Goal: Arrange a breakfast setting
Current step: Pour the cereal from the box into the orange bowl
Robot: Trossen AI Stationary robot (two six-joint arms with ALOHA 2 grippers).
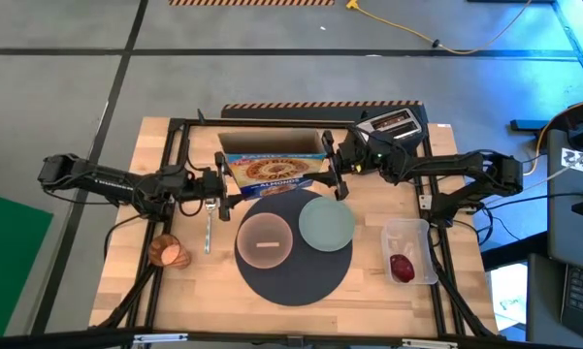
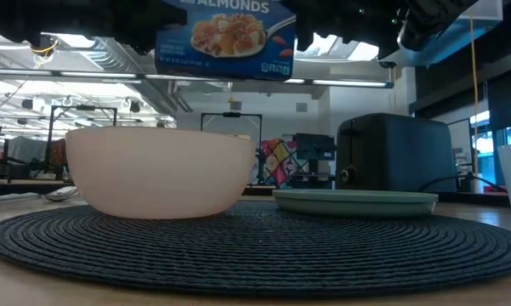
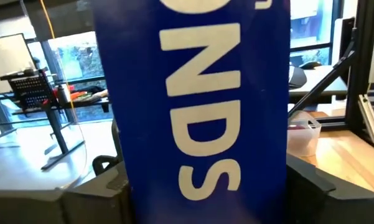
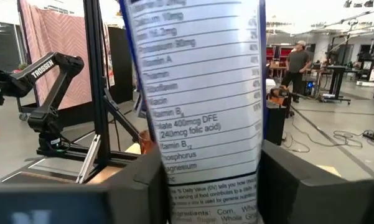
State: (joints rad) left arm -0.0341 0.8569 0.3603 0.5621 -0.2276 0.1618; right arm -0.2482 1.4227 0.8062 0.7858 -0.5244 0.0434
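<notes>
The blue-and-yellow cereal box (image 1: 272,172) hangs upright in the air behind the round dark grey mat (image 1: 296,281), its printed front (image 2: 225,38) facing the near edge. My left gripper (image 1: 223,181) is at the box's left side and my right gripper (image 1: 336,174) at its right side, the right shut on it, the left still closing. The pink bowl (image 1: 266,239) and the pale green plate (image 1: 327,222) rest on the mat. A metal spoon (image 1: 208,231) and an amber cup (image 1: 167,252) lie on the table left of the mat. My left gripper comes level from the table's left and straddles the box's narrow blue side panel (image 3: 199,124). One finger (image 3: 106,193) lies by either broad face. The box stands upright, lifted clear of the table. My right gripper comes level from the table's right and straddles the narrow nutrition panel (image 4: 202,124). Its fingers (image 4: 143,186) sit against the two broad faces beside that panel. The box stays upright and clear of the table.
A black toaster (image 1: 393,124) stands at the back right, behind the right arm. A clear container (image 1: 414,233) at the right holds a small red fruit (image 1: 402,267). A black frame rims the table's back and sides. Bare wood lies in front of the mat.
</notes>
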